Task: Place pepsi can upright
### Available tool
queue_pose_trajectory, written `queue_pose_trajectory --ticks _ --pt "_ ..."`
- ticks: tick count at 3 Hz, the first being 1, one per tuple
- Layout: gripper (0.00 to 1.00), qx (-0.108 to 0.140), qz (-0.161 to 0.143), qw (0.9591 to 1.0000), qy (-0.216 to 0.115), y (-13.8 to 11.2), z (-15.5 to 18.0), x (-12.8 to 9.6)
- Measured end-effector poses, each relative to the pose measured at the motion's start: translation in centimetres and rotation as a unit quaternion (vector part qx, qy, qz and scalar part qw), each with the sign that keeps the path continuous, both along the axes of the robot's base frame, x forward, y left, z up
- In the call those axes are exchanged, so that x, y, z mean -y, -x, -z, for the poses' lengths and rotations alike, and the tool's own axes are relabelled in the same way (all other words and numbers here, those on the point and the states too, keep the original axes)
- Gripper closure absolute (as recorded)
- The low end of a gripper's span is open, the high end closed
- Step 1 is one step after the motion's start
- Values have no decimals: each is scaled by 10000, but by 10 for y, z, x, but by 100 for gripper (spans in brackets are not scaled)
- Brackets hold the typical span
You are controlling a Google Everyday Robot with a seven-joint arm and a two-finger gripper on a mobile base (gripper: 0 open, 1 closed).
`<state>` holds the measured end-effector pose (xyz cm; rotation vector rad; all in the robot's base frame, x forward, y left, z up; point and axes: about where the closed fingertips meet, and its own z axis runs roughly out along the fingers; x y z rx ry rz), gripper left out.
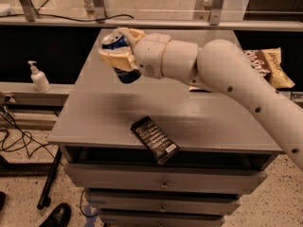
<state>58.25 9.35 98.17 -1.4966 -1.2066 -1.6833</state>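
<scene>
Blue can: the pepsi can (128, 74) hangs in the air over the left rear part of the tabletop (94, 119). It is tilted, with its silver top leaning up and to the left, and its base is not touching the surface.
Claw: the cream-coloured claw (119, 51) is pinching the can across its body.
Arm: the white arm (227, 74) reaches in from the right, above the right half of the tabletop.
Black wrapper: a flat snack wrapper (155, 139) lies at the front edge, well apart from the can, and one corner seems to overhang.
Snack bag: a tan bag (267, 67) lies at the right rear, partly hidden by the arm.
Pump bottle: a white pump bottle (39, 77) stands on a lower ledge to the left, off the tabletop.
Risk, tilt: if the can is let go while it leans, it would probably land on its rim, tip over and roll — it likely needs turning straight first.
Risk, height: released above the surface, it could bounce and fall on its side.
Risk, edge: the can hangs toward the left side, so a rolling can might go over that edge.
Risk, letting go: a finger dragging on the wall as the claw opens could pull a standing can over — a light can tips easily.
</scene>
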Motion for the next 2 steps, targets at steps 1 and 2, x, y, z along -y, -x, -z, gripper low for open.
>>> queue_pose_trajectory --ticks 1,2 --pt "100 42 81 9995 -319 2 14 9" --pt "100 20 166 9983 -555 3 28 22"
